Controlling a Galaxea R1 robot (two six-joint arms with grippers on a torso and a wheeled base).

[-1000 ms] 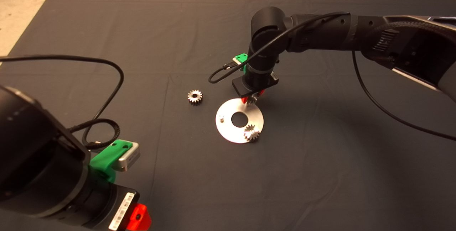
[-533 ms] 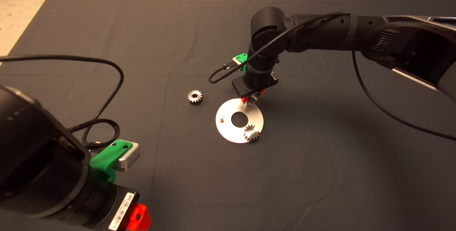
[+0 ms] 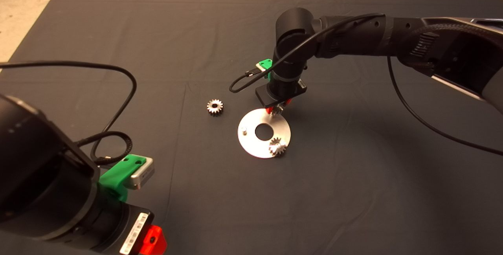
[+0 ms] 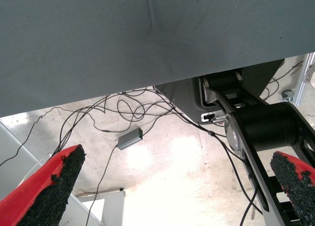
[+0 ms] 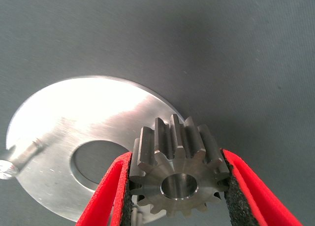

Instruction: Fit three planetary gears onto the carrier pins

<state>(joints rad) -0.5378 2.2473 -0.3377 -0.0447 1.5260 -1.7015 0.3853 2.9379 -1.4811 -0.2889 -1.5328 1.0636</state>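
Note:
A flat silvery round disc (image 3: 251,142) with a central hole lies mid-mat. One planetary gear (image 3: 277,146) sits on the disc's near right side, over a pin. A bare carrier pin (image 3: 244,131) stands at the disc's left. My right gripper (image 3: 278,109) hovers over the disc's far edge, shut on a second gear (image 5: 178,172) held flat between its black pads, just above the disc (image 5: 74,127); a pin (image 5: 17,159) shows beside it. A third gear (image 3: 215,107) lies loose on the mat left of the disc. My left gripper (image 4: 177,186) is parked at the lower left, open.
A black cable (image 3: 114,90) loops over the mat's left part. The left wrist view shows the mat's edge, floor cables and a small grey box (image 4: 130,138) beyond it. Bare floor (image 3: 23,7) borders the mat's far left edge.
The right arm has barely moved, with the gear still in its grip. The left arm, the disc and the other gears have not moved.

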